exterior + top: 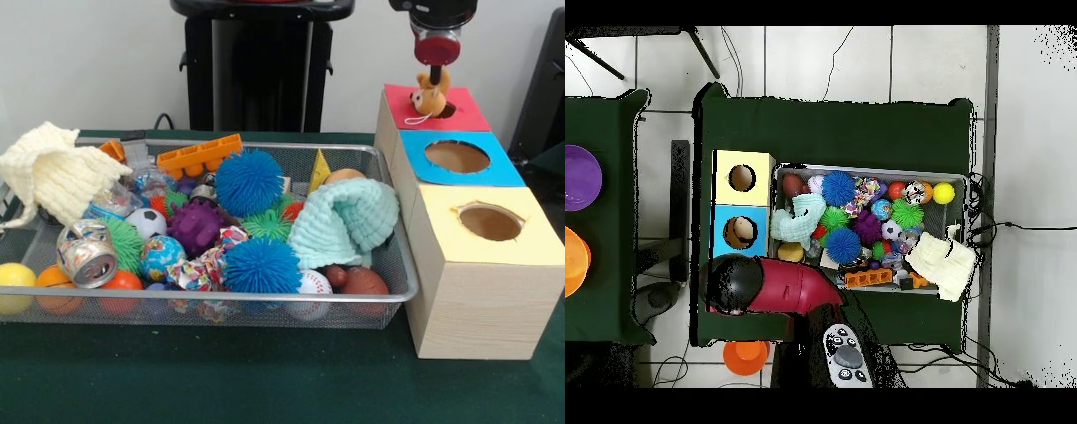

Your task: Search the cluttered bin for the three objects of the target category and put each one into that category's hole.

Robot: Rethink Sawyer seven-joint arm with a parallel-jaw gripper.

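Note:
A small brown and orange plush animal [430, 97] hangs at the hole [449, 110] of the red-topped box [468, 113], its white tag lying on the red face. My gripper [436, 71] reaches down from above and is shut on the toy's upper end. In the overhead view the red arm [780, 285] covers the red box, the toy and the gripper. To the left, the wire bin [265, 148] is full of mixed toys.
Blue-topped [503, 170] and yellow-topped [530, 247] boxes with round holes stand nearer in the same row. The bin holds blue spiky balls [250, 183], a purple one [196, 226], a mint cloth [344, 221], a cream cloth [53, 172], a crushed can [86, 253] and a baseball [313, 284].

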